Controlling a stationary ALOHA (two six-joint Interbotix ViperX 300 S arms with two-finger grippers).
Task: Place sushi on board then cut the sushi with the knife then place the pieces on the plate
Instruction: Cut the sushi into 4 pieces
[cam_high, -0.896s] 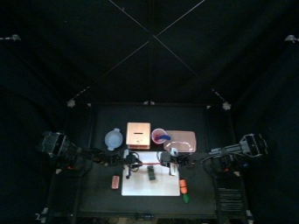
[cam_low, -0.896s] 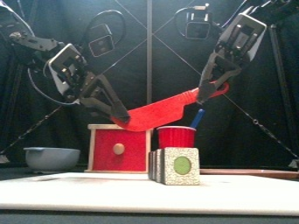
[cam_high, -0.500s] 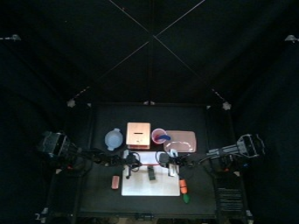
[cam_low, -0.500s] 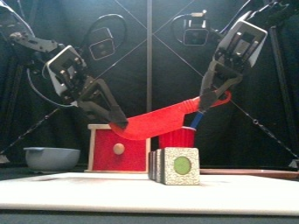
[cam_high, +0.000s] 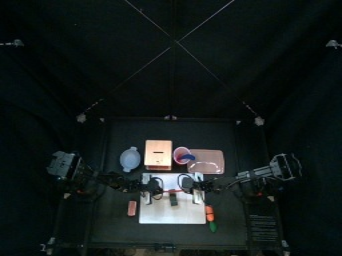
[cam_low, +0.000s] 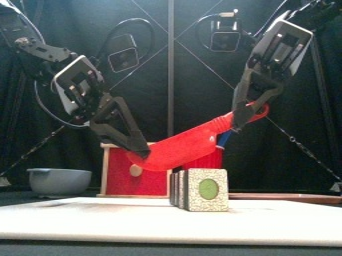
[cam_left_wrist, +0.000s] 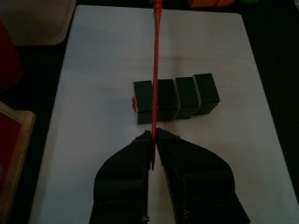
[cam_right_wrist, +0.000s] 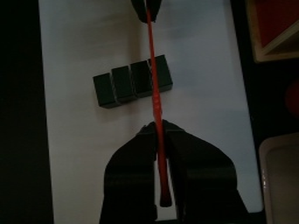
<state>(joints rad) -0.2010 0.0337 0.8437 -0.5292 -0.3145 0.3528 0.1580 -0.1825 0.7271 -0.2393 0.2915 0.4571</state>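
Sushi roll (cam_low: 203, 190) of four dark green blocks, pressed together in one row, lies on the single white cutting board (cam_low: 80, 215), near its middle. One red knife (cam_low: 194, 135) hangs over it, carried by both arms. The left gripper (cam_low: 138, 152) has its jaws pinched tight on the lower end. The right gripper (cam_low: 245, 108) is clamped just as narrowly on the higher end, so the blade slopes up toward the right. In the front view the blade sits above the roll and does not touch it. From the left wrist (cam_left_wrist: 155, 138) and the right wrist (cam_right_wrist: 156, 131), the red line crosses the row with one end block on one side and three on the other.

Behind the board stand one pale wooden box (cam_low: 123, 170) with a red drawer front, one blue-grey bowl (cam_low: 58, 180) to its left, one red cup (cam_high: 182, 155) and one flat pink tray (cam_high: 210, 157) on the right.
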